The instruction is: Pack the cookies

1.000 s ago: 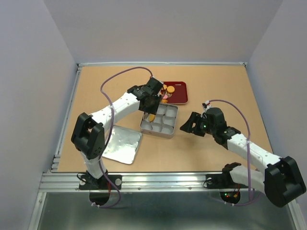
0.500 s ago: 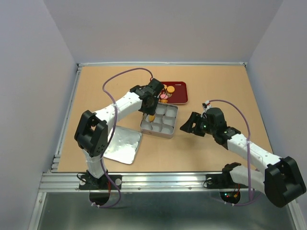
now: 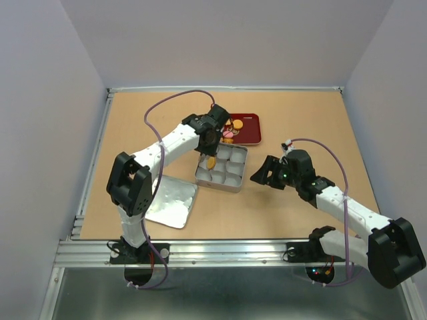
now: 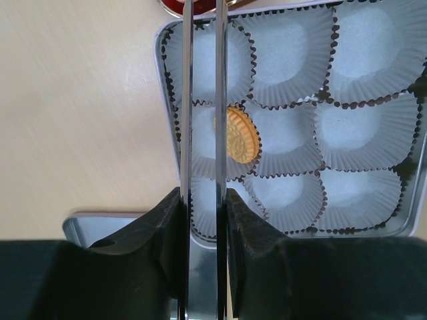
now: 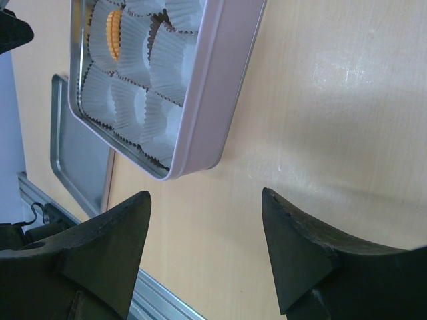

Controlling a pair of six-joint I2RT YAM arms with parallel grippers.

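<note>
Left arm (image 3: 167,143), white-and-black jointed: black elbow housing shifted rightward, nearer the silver square nine-compartment tin (image 3: 230,185). Upper link stands steeper. Purple cable (image 3: 160,107): loop risen and spread wider, on the tin's far-left side. Left claw (image 3: 209,155): edged slightly toward the tin's far rim.

The white left arm (image 3: 167,143) reaches far forward, its black left gripper (image 4: 201,20) pointing down, thin metal fingers (image 4: 186,100) parallel with a narrow gap between them. The white right arm (image 3: 340,203) stretches low and leftward, its black right gripper (image 5: 205,197) spread wide.
</note>
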